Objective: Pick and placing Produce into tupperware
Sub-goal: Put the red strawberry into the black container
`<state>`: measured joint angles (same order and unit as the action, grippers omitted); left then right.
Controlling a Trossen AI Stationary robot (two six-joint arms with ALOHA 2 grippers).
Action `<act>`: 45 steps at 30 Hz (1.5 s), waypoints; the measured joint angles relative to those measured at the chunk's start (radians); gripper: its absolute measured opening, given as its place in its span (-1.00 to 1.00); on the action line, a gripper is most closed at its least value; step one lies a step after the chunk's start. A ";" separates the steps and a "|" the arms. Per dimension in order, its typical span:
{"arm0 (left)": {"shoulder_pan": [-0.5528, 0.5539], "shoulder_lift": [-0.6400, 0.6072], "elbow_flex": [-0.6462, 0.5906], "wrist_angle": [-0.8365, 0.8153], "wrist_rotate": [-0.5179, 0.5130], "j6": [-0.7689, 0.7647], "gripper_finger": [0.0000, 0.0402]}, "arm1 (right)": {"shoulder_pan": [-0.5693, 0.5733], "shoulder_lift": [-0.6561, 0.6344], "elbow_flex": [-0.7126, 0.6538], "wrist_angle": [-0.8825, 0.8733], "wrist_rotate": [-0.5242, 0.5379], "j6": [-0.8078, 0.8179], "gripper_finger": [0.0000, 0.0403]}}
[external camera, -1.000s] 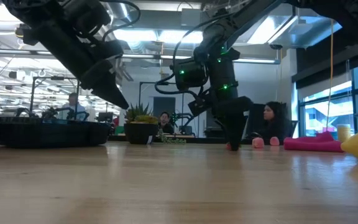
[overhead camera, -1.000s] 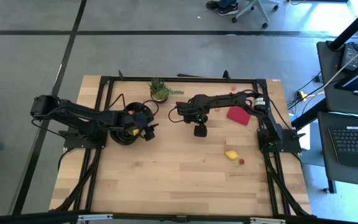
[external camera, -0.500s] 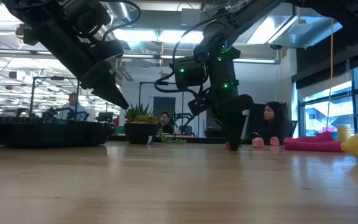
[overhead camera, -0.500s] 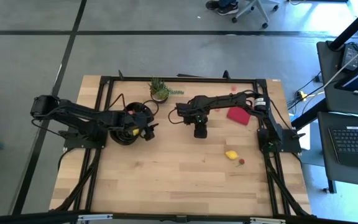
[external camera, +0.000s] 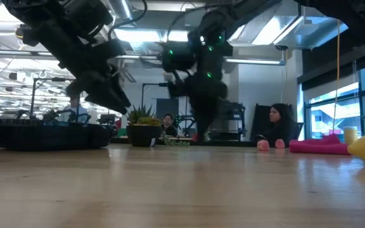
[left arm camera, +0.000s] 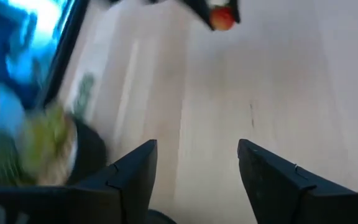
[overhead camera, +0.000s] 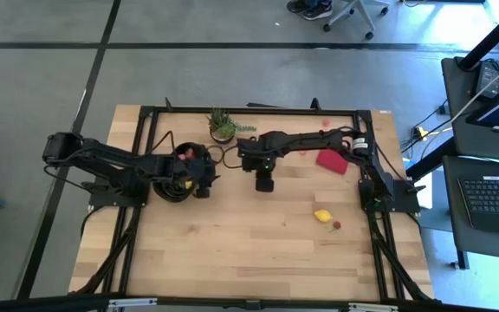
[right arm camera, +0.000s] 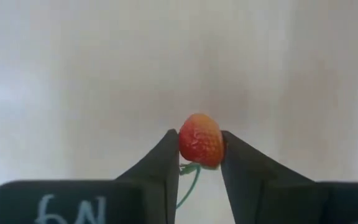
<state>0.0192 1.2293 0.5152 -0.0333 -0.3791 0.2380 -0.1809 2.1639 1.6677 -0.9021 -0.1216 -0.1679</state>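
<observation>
My right gripper [overhead camera: 264, 183] is near the table's middle, shut on a red strawberry [right arm camera: 201, 140] with a green stem; the left wrist view also shows this strawberry [left arm camera: 222, 17]. The black tupperware [overhead camera: 173, 178] stands at the left with yellow and red pieces of produce inside. My left gripper [overhead camera: 206, 183] hovers open at the tupperware's right rim, nothing between its fingers [left arm camera: 132, 177]. On the table at the right lie a yellow lemon [overhead camera: 322, 215] and a small red berry [overhead camera: 336, 225]. My right gripper pinches the strawberry's two sides [right arm camera: 185, 144] between its two fingertips. The fingers come from above, pointing steeply down. The berry's tip sticks out past the fingertips and its green stem trails back between them. The low view shows the gripper [external camera: 199, 130] a little above the table.
A small potted plant [overhead camera: 222, 126] stands at the far edge between the arms. A flat red square [overhead camera: 332, 160] lies at the right under the right arm. Two pink berries [external camera: 263, 145] rest near it. Bare wood fills the table's near half.
My right gripper has risen off the table with the strawberry and gone toward the table's left, nearer the tupperware, tipping as it went. My left gripper has rolled about its own axis while staying in place.
</observation>
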 joint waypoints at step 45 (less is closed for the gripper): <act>-0.132 -0.001 0.001 0.163 0.036 0.610 -0.38 | 0.034 -0.006 0.099 0.366 -0.325 -0.072 -0.51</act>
<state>-0.1123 1.2285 0.5163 0.1294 -0.3430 0.8481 -0.1471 2.1574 1.7664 -0.5363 -0.4461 -0.2403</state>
